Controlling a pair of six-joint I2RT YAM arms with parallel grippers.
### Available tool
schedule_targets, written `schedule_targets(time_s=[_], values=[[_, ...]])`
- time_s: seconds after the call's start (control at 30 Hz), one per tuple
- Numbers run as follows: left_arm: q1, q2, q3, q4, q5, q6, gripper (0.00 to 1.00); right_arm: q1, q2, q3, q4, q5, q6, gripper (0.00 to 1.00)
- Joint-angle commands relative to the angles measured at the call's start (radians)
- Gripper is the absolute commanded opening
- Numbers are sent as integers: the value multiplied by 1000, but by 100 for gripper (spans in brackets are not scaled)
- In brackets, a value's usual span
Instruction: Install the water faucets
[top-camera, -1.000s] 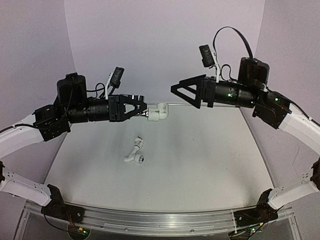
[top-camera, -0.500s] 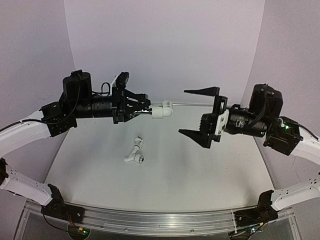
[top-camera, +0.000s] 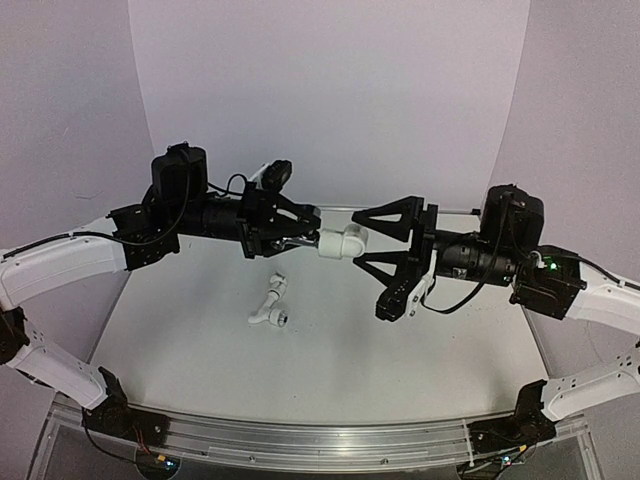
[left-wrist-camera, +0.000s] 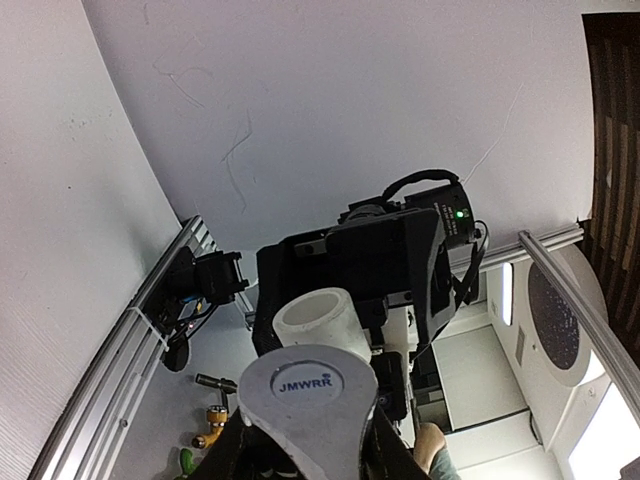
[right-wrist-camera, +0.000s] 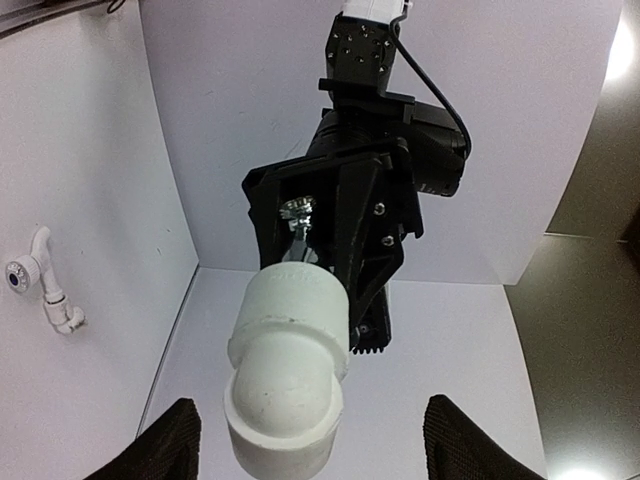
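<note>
Pale grey table (top-camera: 420, 350); lavender walls (top-camera: 330, 90) on three sides. Left gripper (top-camera: 312, 236) clamped on white elbow fitting (top-camera: 343, 243), smooth, rounded bend, projecting beyond its jaws; right gripper (top-camera: 356, 240) spread wide, the fitting between its jaws, not touching. White faucet (top-camera: 270, 305) lies on the table below the left jaws.

The white pipe elbow (left-wrist-camera: 308, 385) sits low and central, pinched from below by the left claw (left-wrist-camera: 305, 455); just behind it looms the black right arm (left-wrist-camera: 350, 255); a green light (left-wrist-camera: 459, 212) glows above-right; a metal rail (left-wrist-camera: 140, 310) runs left.
</note>
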Motion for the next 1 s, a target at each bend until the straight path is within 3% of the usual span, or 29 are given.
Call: schedule_targets(time_s=[0.0,0.17,0.33,0.63,0.97], values=[[4,-12,69,116,48,-15,0,4,19,5,56,10,-43,69],[3,-9,63,117,41,-2,0,9,37,15,59,1,-2,60],[2,-31,41,139,13,62,0,27,49,44,57,16,127,45],[1,-81,-22,189,-72,193,0,37,99,184,38,62,610,23],[1,-85,-26,191,-64,285,0,38,140,284,15,110,1107,14]])
